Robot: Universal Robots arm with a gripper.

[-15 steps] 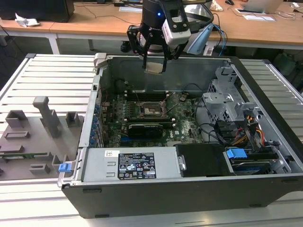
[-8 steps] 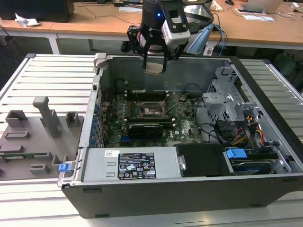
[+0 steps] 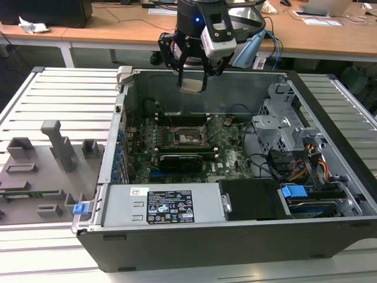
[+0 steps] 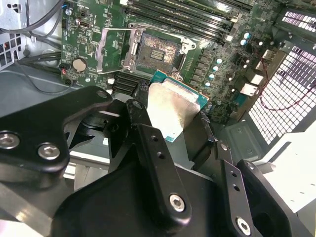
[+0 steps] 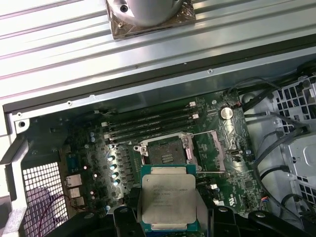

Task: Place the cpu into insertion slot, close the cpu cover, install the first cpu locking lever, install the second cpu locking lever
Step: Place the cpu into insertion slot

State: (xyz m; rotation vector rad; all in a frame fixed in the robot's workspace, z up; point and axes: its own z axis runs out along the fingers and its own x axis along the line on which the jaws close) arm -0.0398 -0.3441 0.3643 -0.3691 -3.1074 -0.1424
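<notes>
In the exterior view the gripper (image 3: 192, 75) is clamped on the cpu (image 3: 193, 86), high over the computer case (image 3: 247, 91), with the insertion slot (image 3: 189, 139) well below it. In the second wrist view the slot sits empty beyond the held cpu, the cpu cover (image 4: 114, 48) swung open beside it. The first wrist view agrees, so seemingly every step remains: seating, cover and both levers.

A computer case (image 3: 206, 247) lies on the counter (image 3: 59, 88). In the middle of its motherboard (image 3: 232, 156) sits the insertion slot (image 3: 189, 139), with the cpu cover (image 4: 114, 49) open beside it. The cpu (image 3: 193, 84) hangs above, gripped by the hand (image 3: 193, 73).
</notes>
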